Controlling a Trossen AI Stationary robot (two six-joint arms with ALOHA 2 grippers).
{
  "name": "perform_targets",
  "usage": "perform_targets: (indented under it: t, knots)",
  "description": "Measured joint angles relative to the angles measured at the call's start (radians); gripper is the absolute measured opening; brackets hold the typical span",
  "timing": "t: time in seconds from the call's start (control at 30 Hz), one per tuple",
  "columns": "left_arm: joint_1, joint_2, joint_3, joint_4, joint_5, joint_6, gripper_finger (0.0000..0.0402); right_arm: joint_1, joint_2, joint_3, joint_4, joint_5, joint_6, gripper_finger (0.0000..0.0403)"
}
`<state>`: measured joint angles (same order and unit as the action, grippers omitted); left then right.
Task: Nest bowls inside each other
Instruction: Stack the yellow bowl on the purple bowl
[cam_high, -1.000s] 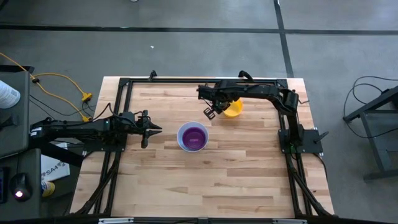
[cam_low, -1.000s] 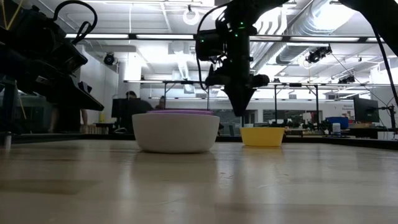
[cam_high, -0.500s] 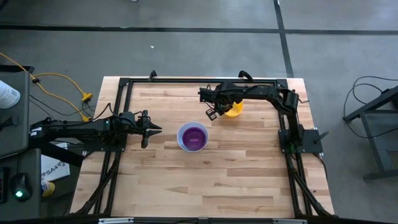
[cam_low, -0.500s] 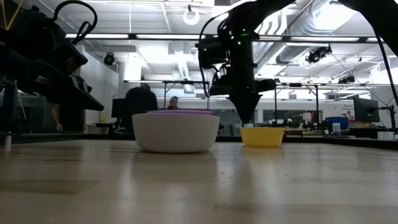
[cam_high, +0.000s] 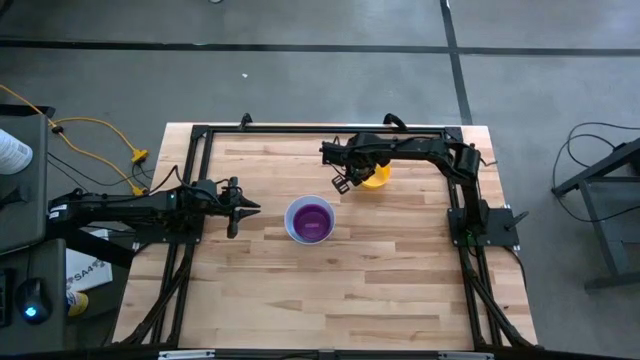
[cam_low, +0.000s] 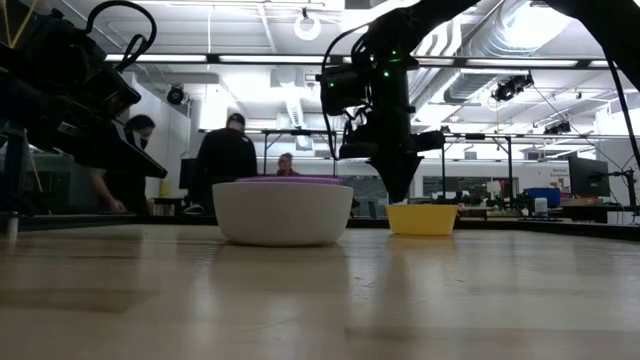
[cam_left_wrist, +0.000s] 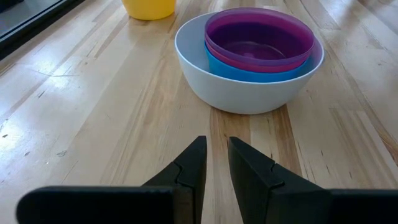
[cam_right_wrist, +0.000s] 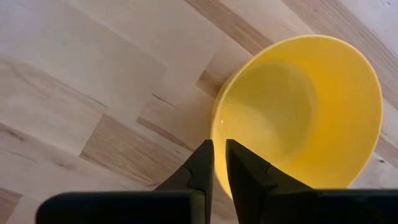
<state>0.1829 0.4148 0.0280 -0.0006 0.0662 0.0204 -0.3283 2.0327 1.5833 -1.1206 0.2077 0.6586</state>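
High view: white bowl with purple bowl nested, mid surface; yellow bowl just beyond, under right gripper.

Left wrist view: left gripper waits, jaws slightly apart, empty.

Right wrist view: jaws narrowly apart over yellow rim, not clamped. Risk: narrow gap strikes rim, bowl skids or tips.

Purple bowl nested in pink, blue, white; yellow bowl apart.

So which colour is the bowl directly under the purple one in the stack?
Pink: the pink bowl sits under the purple bowl, clearest in the left wrist view.
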Motion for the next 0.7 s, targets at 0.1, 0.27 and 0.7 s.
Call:
perform_targets:
  t: [0.1, 0.27, 0.7]
  knots:
    - [0.0, 0.0, 0.0, 0.0, 0.0, 0.0, 0.0067, 0.0, 0.0, 0.0, 0.0, 0.0, 0.0, 0.0036]
    - [0.0, 0.0, 0.0, 0.0, 0.0, 0.0, 0.0067, 0.0, 0.0, 0.0, 0.0, -0.001, 0.0, 0.0036]
    - [0.0, 0.0, 0.0, 0.0, 0.0, 0.0, 0.0067, 0.011, 0.0, -0.036, 0.025, -0.004, -0.006, 0.0036]
